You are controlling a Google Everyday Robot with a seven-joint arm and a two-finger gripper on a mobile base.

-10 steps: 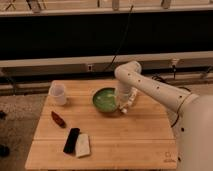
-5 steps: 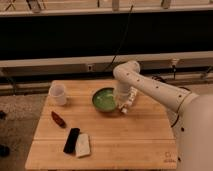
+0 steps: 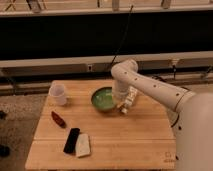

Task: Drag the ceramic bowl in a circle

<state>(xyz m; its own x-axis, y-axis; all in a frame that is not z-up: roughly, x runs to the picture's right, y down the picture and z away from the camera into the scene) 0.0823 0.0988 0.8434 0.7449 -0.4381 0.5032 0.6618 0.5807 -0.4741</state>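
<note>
While the gripper (image 3: 125, 106) hung at the right rim of the ceramic bowl (image 3: 103, 98), the bowl lay to its left, grip state untellable.

White arm bent downward, pincer (image 3: 125, 106) low at right.

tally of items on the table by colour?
Green: 1, ceramic bowl, gripper at its right rim
White: 2, cup, flat white packet
Red: 1, red item
Black: 1, black bar
Total: 5
</note>
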